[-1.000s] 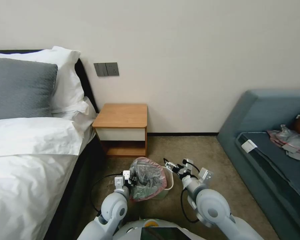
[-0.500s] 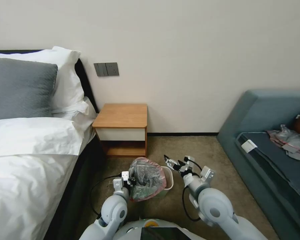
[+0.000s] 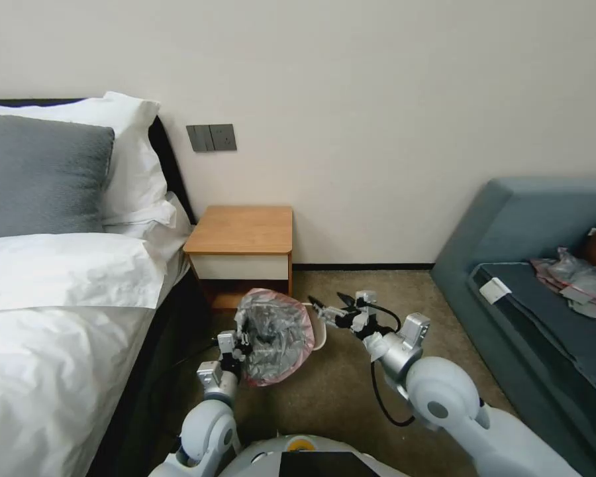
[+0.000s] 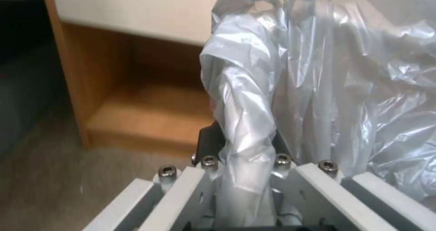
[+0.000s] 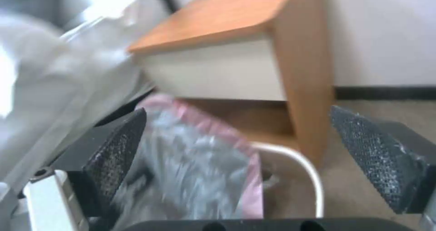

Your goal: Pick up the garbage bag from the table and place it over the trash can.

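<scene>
The garbage bag [image 3: 276,334], crinkly grey with a pink rim, hangs bunched low over the carpet in front of the table [image 3: 242,229]. My left gripper [image 3: 242,339] is shut on a fold of the bag [image 4: 245,122], and the plastic runs down between its fingers. The bag covers most of the trash can; a strip of the can's cream rim [image 3: 320,333] shows at the bag's right edge. My right gripper [image 3: 326,310] hovers open just right of that rim, with its black pads [image 5: 119,149] wide apart. Between them lie the bag [image 5: 200,163] and the can's rim [image 5: 310,176].
A bed with white linen [image 3: 59,298] fills the left side. A blue sofa [image 3: 536,278] on the right holds a heap of similar bags [image 3: 576,278]. Open carpet [image 3: 351,391] lies between them. The nightstand's low shelf [image 4: 145,115] is close behind the bag.
My left gripper has carried the bag away from me and to the left, toward the nightstand. The right gripper has swung left and forward to the bin's rim. The bag now hides more of the bin.
</scene>
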### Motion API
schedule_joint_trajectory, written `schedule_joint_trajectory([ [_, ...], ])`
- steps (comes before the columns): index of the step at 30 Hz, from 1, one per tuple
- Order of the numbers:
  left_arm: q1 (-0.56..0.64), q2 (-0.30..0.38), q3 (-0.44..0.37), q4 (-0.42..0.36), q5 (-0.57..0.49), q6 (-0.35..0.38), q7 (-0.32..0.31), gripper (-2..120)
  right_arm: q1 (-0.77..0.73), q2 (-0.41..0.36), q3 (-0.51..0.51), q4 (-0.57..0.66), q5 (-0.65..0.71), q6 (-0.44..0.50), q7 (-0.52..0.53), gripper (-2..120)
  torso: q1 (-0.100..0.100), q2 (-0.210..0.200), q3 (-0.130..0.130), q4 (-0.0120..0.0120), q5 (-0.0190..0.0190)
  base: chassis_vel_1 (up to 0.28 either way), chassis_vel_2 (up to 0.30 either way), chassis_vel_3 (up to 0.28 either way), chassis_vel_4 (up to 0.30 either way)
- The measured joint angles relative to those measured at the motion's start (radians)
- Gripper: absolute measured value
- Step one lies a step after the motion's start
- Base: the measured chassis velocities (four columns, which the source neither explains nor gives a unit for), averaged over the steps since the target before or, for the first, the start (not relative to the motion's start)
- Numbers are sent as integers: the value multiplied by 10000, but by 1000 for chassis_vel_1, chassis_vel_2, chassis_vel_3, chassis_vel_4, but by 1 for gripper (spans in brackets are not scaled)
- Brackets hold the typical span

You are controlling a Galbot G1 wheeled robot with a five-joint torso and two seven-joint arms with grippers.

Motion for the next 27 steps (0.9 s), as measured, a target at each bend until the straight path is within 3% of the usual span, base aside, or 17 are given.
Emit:
schedule_joint_trajectory([
  [3,168,-37,-140,-36,373,-675,209,4,191,-243,-307,16,-782,-194,-796,100,0,0,0,4,1,0,0,0,0],
  [13,389,10,-164,10,1162,-1543,667,4,285,-301,-1124,-3,-2323,-262,-875,100,0,0,0,1,1,0,0,0,0],
  [27,599,-193,-102,62,1830,-2255,635,4,474,616,-2013,-152,-887,-306,155,100,-1,0,-1,2,0,0,0,0,0],
])
